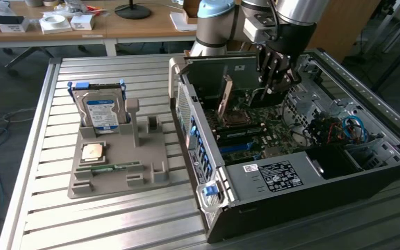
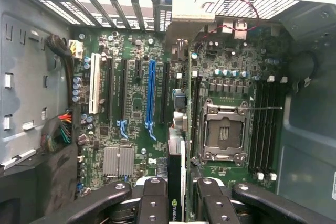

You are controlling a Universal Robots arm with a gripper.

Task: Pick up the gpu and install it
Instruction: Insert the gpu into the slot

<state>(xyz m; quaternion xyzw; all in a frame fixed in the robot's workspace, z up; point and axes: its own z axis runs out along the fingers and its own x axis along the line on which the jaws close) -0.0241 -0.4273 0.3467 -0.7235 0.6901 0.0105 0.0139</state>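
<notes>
Entry: gripper [image 2: 181, 195], narrow, clamped on the gpu [image 2: 177, 161], which is held edge-on above the motherboard [image 2: 131, 108]. I see it between blue slot [image 2: 151, 93] and processor socket [image 2: 223, 132], at the far end of the open case [image 1: 270, 177]. Walls are close and headroom is free.

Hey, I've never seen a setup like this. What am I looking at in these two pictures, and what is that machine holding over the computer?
It is a robot arm with a gripper. One picture comes from a camera off the arm, looking over a metal table and an open computer case. The other comes from a camera on the arm's wrist, looking down at the motherboard. There the gripper is shut on the gpu, a dark card seen edge-on. On the table, at the exterior view's left, a grey holder carries a hard drive, a processor chip and a green memory stick.
</notes>
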